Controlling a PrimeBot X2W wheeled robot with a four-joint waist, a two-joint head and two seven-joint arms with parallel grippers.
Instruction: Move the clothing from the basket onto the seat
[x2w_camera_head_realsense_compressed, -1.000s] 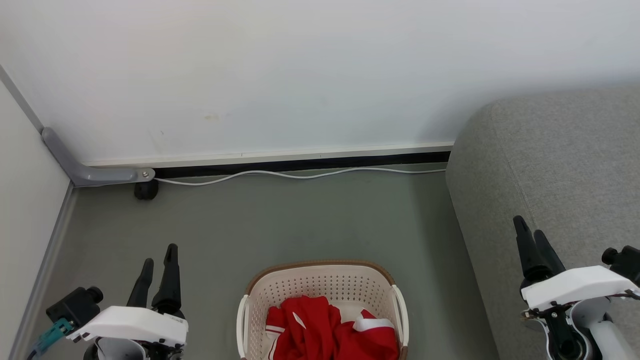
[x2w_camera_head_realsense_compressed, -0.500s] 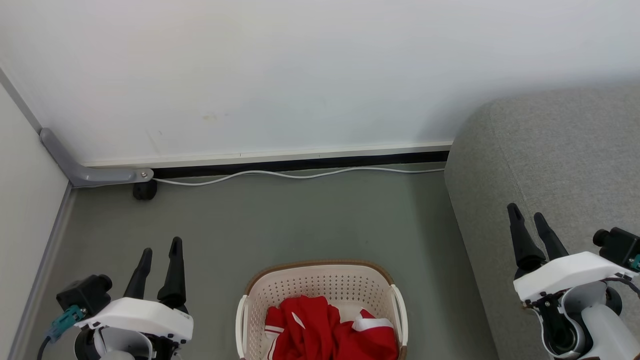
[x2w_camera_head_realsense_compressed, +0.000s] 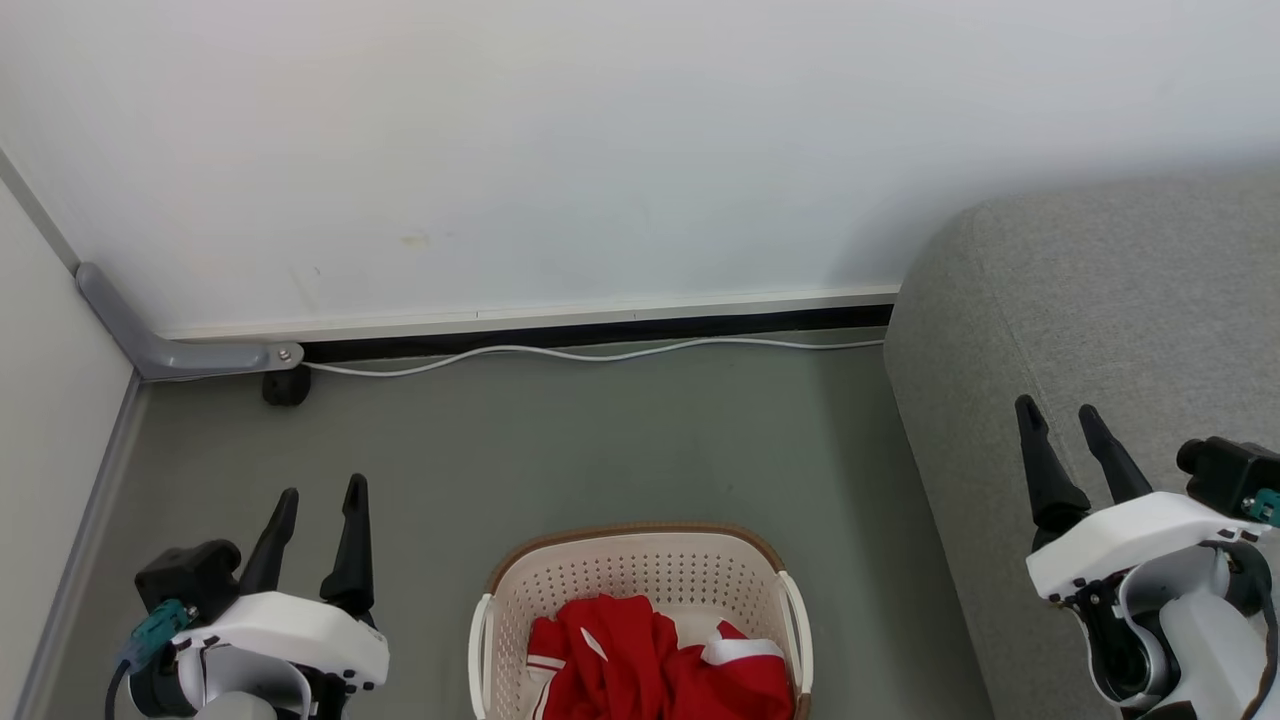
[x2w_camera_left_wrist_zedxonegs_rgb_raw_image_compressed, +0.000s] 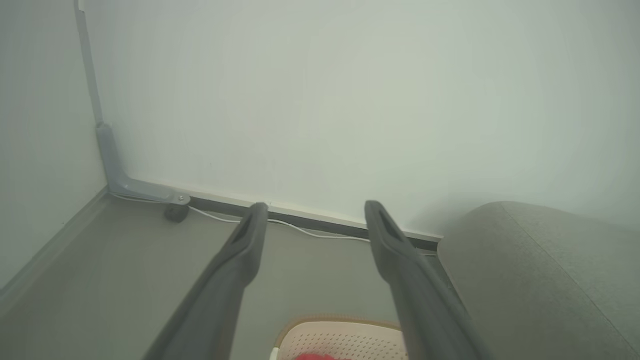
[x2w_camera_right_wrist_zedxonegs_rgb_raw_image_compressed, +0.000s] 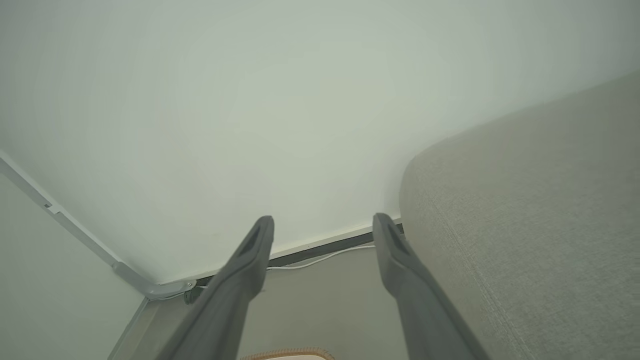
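Clothing (x2w_camera_head_realsense_compressed: 655, 668) heaped in basket (x2w_camera_head_realsense_compressed: 640, 572), upright, handles (x2w_camera_head_realsense_compressed: 481, 640) L/R

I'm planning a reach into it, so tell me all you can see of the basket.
The basket is cream plastic with perforated walls, a brown woven-look rim and a white handle on each side. It stands upright on the grey floor, left of the seat and apart from it. Red clothing with white trim lies crumpled inside, below the rim. Its near end is cut off by the head view's edge.
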